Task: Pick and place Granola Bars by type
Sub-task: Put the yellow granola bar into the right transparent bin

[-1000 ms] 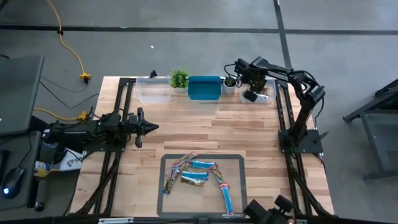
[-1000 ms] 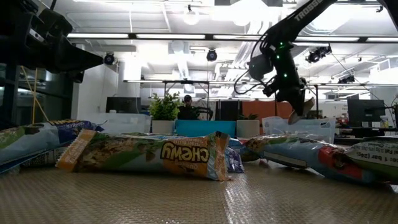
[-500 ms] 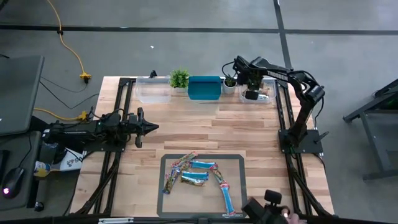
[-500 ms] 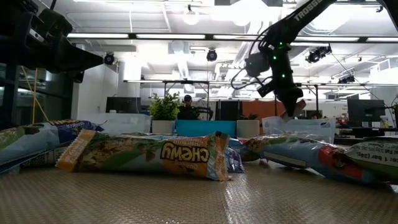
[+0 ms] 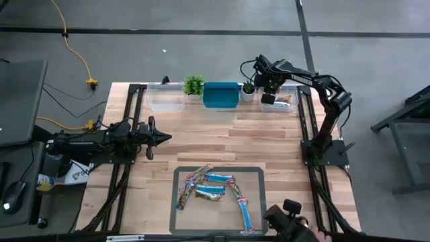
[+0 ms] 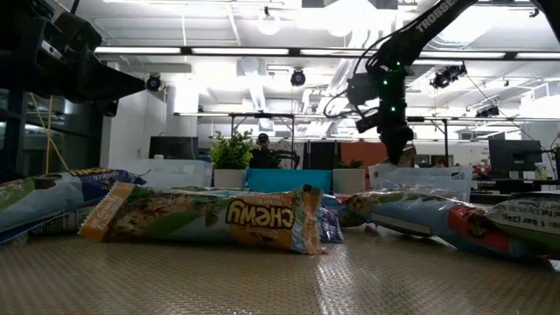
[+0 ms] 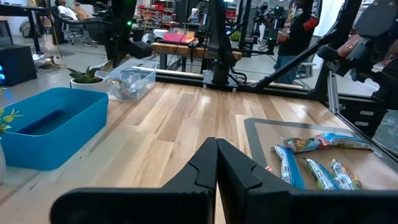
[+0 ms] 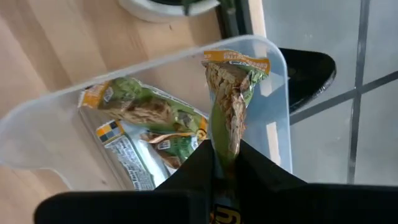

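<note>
Several granola bars (image 5: pixel 213 193), light blue and multicoloured, lie flat on a grey mat (image 5: pixel 259 176) near the table's near edge; they also show in the left wrist view (image 7: pixel 311 167) and close up in the low view (image 6: pixel 210 214). My right gripper (image 8: pixel 225 152) is at the far right corner, above a clear bin (image 8: pixel 280 81), shut on a green and orange bar (image 8: pixel 227 93). More green bars (image 8: pixel 143 115) lie in that bin. My left gripper (image 7: pixel 216 146) waits shut over the table's left side (image 5: pixel 166 137). My right gripper pinches the green and orange bar by one end (image 8: pixel 225 138) between its two fingers. The bar runs on in line with the fingers and sticks out past their tips. It is lifted clear, over the clear bin's open top.
Along the far edge stand a second clear bin (image 5: pixel 166 97), a potted plant (image 5: pixel 193 85), a blue bin (image 5: pixel 221 95) and another small plant (image 5: pixel 248 89) next to the right bin. Bare wood lies between mat and bins. A person's hand (image 5: pixel 314 235) with a dark object shows at the near edge.
My right gripper, shut on the bar, has moved a little toward the table's far edge and left, over the clear bin, and its wrist has turned. The bar has travelled with it. The dark object at the near edge has shifted.
</note>
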Robot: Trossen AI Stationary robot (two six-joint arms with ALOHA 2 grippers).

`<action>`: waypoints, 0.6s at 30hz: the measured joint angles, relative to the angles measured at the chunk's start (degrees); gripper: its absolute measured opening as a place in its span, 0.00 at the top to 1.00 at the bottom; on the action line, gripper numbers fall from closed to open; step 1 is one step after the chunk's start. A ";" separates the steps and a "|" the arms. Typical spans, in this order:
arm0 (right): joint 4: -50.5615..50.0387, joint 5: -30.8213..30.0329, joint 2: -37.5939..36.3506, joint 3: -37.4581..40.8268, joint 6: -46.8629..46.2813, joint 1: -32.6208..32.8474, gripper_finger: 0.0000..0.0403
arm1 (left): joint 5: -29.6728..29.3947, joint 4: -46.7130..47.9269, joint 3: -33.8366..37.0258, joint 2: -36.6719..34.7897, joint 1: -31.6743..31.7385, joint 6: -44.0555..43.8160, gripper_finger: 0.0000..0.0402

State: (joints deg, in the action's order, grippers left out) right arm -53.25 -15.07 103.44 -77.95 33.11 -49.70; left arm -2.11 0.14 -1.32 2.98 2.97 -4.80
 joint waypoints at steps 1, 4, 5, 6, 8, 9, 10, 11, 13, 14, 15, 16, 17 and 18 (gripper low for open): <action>-0.01 0.24 0.00 0.00 -0.01 -0.28 0.91 | 0.00 -0.02 0.00 -0.02 0.01 0.01 1.00; -0.03 0.88 0.66 0.00 -0.43 -0.87 0.90 | 0.00 0.00 0.00 -0.02 0.01 0.00 1.00; -0.16 1.09 1.16 0.00 -1.00 -0.97 0.89 | 0.00 0.00 0.00 -0.01 0.00 0.00 1.00; -0.26 1.23 1.81 0.00 -1.22 -0.97 0.89 | 0.00 0.00 0.02 0.00 0.01 0.02 1.00; -0.70 1.79 3.23 0.02 -1.34 -0.97 0.89 | 0.00 0.00 0.02 -0.02 0.01 0.00 1.00; -0.87 1.79 3.81 0.03 -1.30 -0.93 0.89 | 0.00 0.00 0.00 -0.02 -0.01 0.00 1.00; -0.93 1.81 4.47 0.04 -1.30 -0.88 0.90 | 0.00 0.00 0.00 -0.02 -0.01 0.00 1.00; -0.96 1.81 5.04 0.04 -1.30 -0.80 0.90 | 0.00 0.00 0.00 -0.01 0.00 0.01 1.00; -1.15 2.03 6.09 0.04 -1.32 -0.80 0.90 | 0.00 0.00 0.00 -0.01 -0.01 0.01 1.00; -1.22 1.99 6.49 0.04 -1.32 -0.80 0.90 | -0.02 0.00 0.00 0.00 0.01 0.00 1.00; -1.32 1.95 6.78 0.04 -1.34 -0.80 0.90 | 0.00 0.00 0.00 -0.02 0.01 0.00 1.00; -1.33 1.72 6.94 0.04 -1.34 -0.80 0.90 | 0.00 0.00 0.02 -0.02 -0.01 0.02 1.00; -1.33 1.52 6.99 0.04 -1.34 -0.86 0.89 | -0.01 0.00 0.00 -0.02 -0.01 0.01 1.00; -1.33 1.52 7.03 0.04 -1.34 -0.92 0.89 | 0.00 0.00 0.00 -0.01 0.00 0.01 1.00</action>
State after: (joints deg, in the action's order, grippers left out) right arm -54.59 -13.55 110.47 -77.91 31.77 -50.62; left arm -2.11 0.14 -1.32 2.97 2.97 -4.79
